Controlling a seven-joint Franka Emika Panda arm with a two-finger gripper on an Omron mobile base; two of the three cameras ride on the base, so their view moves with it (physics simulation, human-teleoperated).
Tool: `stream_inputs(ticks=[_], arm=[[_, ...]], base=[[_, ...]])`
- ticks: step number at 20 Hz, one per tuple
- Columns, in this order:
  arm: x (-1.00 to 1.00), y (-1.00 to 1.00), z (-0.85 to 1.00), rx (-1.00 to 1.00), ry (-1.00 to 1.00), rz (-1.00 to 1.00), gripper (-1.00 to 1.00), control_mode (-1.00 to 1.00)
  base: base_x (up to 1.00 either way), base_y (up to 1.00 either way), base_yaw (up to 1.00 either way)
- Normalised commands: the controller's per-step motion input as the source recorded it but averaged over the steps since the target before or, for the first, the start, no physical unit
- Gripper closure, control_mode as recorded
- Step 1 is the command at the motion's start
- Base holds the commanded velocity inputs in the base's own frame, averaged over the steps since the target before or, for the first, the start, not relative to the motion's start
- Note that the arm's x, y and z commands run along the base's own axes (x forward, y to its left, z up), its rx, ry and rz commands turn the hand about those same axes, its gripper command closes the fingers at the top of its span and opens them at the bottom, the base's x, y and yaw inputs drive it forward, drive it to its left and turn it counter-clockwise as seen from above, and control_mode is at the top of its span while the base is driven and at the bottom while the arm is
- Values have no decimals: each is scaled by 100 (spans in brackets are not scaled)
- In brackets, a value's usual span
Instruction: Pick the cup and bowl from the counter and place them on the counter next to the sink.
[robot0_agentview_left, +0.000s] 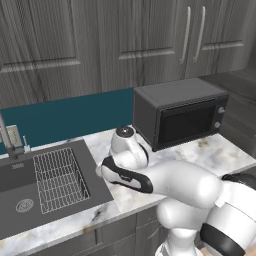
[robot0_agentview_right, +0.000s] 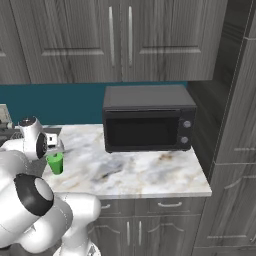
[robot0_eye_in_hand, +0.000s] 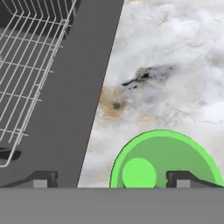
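Standing on the counter (robot0_agentview_right: 150, 175) just beside the sink (robot0_agentview_left: 20, 180), the cup (robot0_agentview_right: 55, 163) looks light, stiff and a little slick; I would take it across the rim. It is empty. The gripper (robot0_eye_in_hand: 111, 179) hangs over it, fingers spread, one fingertip over the cup's mouth, pinching nothing. A wire rack (robot0_agentview_left: 60, 177) lies in the sink.

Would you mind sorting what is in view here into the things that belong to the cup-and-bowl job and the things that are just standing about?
Job in hand:
cup
counter
sink
gripper

Just standing about:
microwave
wire rack
upper cabinets
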Motion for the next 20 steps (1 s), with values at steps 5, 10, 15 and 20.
stream_inputs(ticks=[5,10,15,20], arm=[[-19,0,27,4,-6,0,-100,-100],[-48,-2,30,9,-12,0,-100,-100],[-64,-29,29,15,-15,-2,-100,-100],[-32,-61,46,18,-11,-7,-100,-100]], base=[[0,0,0],[0,0,0],[0,0,0],[0,0,0]])
